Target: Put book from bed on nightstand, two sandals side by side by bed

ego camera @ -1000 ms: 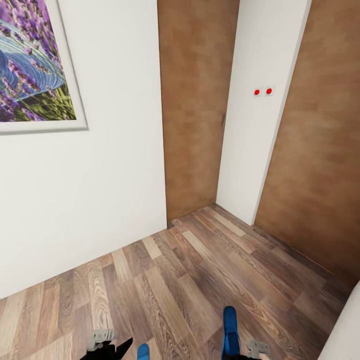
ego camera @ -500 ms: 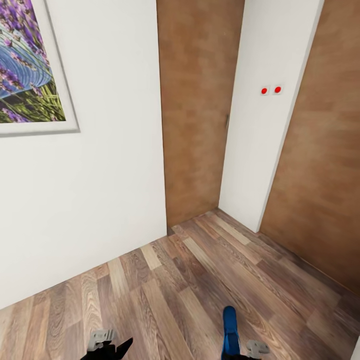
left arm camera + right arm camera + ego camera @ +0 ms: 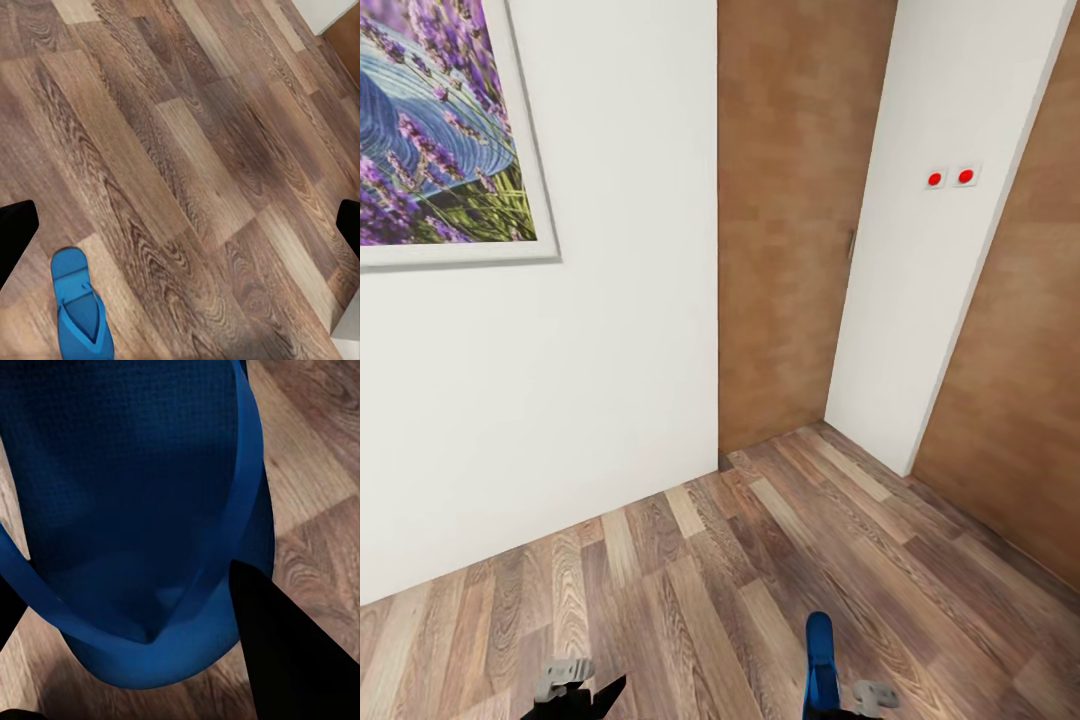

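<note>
One bright blue sandal (image 3: 820, 655) sticks forward from my right gripper (image 3: 838, 708) at the bottom of the head view. Up close, its blue sole and strap (image 3: 142, 502) sit between the black fingers (image 3: 270, 652), so my right gripper (image 3: 135, 622) is shut on it. The other sandal (image 3: 81, 315) lies flat on the wooden floor in the left wrist view. My left gripper (image 3: 182, 229) hangs above the floor beside it, open and holding nothing. In the head view my left gripper (image 3: 575, 692) is low at the left. The book, the bed and the nightstand are out of view.
A white wall with a framed lavender picture (image 3: 440, 130) stands ahead on the left. Brown wooden doors (image 3: 790, 220) meet a white wall section with two red buttons (image 3: 950, 177) at the right. Wood plank floor (image 3: 740, 560) runs between me and them.
The whole head view has shifted, with walls and doors now further right, so the camera moved. A blue sandal tip at the bottom edge a second ago has left the view. Both grippers keep their places.
</note>
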Controlling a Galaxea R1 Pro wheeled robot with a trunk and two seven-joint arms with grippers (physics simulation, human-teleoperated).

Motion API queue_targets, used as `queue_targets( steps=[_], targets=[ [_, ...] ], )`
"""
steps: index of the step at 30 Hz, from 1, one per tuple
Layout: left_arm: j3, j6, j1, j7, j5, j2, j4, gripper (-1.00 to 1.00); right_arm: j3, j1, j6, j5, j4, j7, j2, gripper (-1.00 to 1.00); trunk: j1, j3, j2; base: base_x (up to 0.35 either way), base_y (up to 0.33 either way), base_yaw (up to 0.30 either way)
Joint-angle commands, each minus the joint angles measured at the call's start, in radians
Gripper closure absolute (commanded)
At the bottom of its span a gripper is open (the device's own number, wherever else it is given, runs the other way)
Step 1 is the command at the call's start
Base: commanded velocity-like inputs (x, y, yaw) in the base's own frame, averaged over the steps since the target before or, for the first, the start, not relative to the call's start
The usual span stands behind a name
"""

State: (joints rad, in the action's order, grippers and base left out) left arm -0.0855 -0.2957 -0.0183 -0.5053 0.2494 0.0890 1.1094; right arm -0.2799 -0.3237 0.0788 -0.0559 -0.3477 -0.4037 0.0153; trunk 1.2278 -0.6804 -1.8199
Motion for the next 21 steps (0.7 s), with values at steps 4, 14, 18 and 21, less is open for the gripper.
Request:
queue_targets(
  steps=[4, 14, 18, 21],
  targets=[
    [0.001, -0.010, 0.000, -0.002, 0.010, 0.000, 0.001, -1.00, -0.009, 0.000, 0.007, -0.005, -0.002, -0.007, -0.001, 1.00, 0.000, -0.001, 0.000, 0.000, -0.024, 0.014],
    [0.004, -0.010, 0.000, -0.002, 0.008, 0.000, 0.001, -1.00, -0.009, 0.000, 0.007, -0.005, -0.002, -0.007, -0.001, 1.00, 0.000, -0.001, 0.000, 0.000, -0.089, 0.000],
    [0.003, -0.010, 0.000, -0.002, 0.009, 0.000, 0.001, -1.00, -0.009, -0.001, 0.007, -0.005, -0.002, -0.007, -0.001, 1.00, 0.000, -0.001, 0.000, 0.000, -0.106, 0.000],
    [0.003, -0.010, 0.000, -0.002, 0.009, 0.000, 0.001, -1.00, -0.009, -0.001, 0.007, -0.005, -0.002, -0.007, -0.001, 1.00, 0.000, -0.001, 0.000, 0.000, -0.043, 0.000]
  ],
)
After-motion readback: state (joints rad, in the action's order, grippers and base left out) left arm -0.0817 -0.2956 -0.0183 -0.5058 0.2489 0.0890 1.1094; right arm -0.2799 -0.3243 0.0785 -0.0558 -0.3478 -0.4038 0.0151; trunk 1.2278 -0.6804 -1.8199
